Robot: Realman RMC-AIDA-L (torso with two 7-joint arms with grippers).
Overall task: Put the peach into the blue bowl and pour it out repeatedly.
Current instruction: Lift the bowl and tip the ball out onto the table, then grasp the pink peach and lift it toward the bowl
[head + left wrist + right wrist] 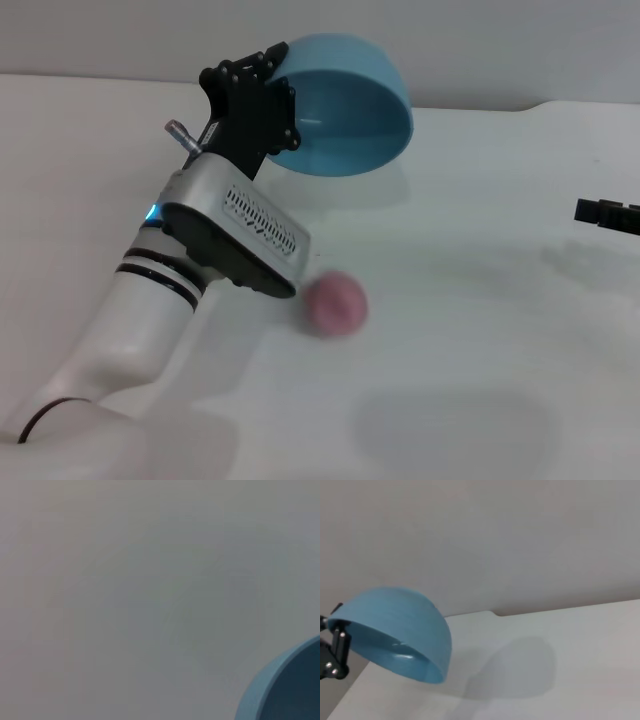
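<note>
Blue bowl [345, 105] hangs tipped over in the air, its mouth turned down toward the white desk [480, 330]. My left gripper [262, 95] is clamped on its rim at the near-left side. I see the peach [335, 303] out on the desk, well below the bowl and just beside my left arm's wrist housing. My right gripper [607, 213] sits at the far right edge, and I cannot tell its fingers' state.
</note>
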